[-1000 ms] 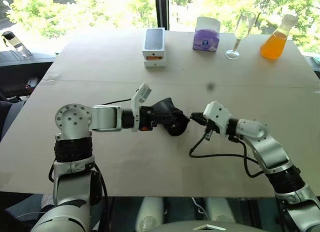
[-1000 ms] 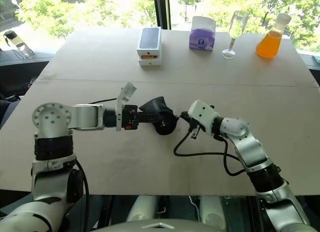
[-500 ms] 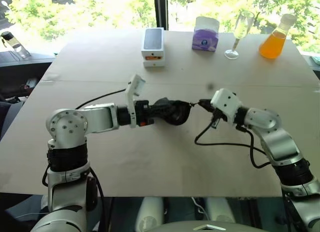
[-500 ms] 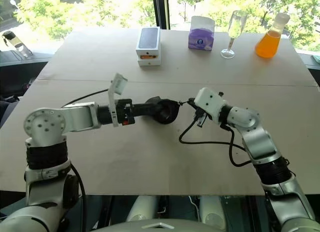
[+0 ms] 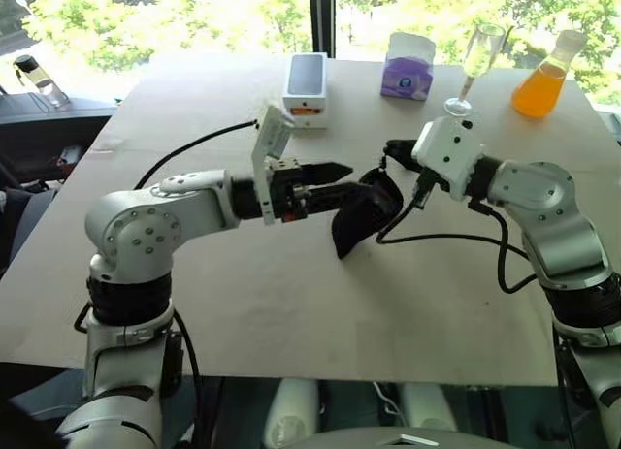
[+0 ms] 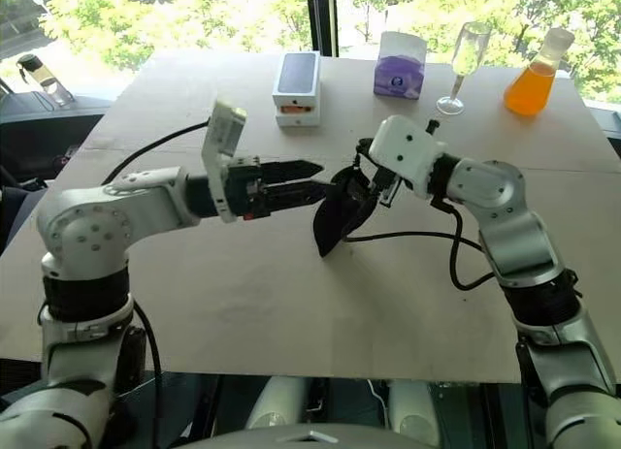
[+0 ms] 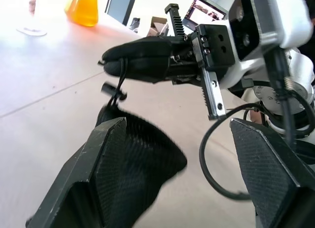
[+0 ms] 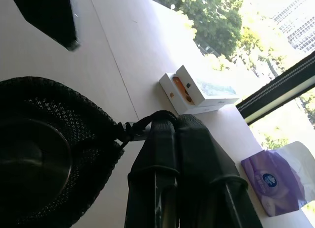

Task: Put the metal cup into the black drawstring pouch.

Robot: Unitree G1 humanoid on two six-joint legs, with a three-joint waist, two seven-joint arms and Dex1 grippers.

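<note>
The black drawstring pouch [image 5: 364, 211] hangs by its cord [image 7: 115, 87] above the table, tapering at the bottom. My right gripper [image 5: 390, 152] is shut on that cord just above the pouch's gathered mouth; its closed fingers [image 8: 170, 139] pinch the cord. My left gripper [image 5: 328, 177] points at the pouch from the left, open, with its fingertips just short of the fabric. In the left wrist view the pouch [image 7: 138, 154] sits behind one of its two spread fingers [image 7: 93, 179]. The metal cup is hidden; a smooth round form [image 8: 29, 161] shows through the pouch's weave.
At the table's far edge stand a white phone box [image 5: 304, 88], a purple tissue pack [image 5: 406, 66], a champagne glass [image 5: 477, 51] and an orange flask [image 5: 543, 76]. A black cable [image 5: 456, 240] loops from my right wrist under the pouch.
Both hands have risen. My left gripper has opened and let go of the pouch, which now hangs from the right gripper's hold on the cord.
</note>
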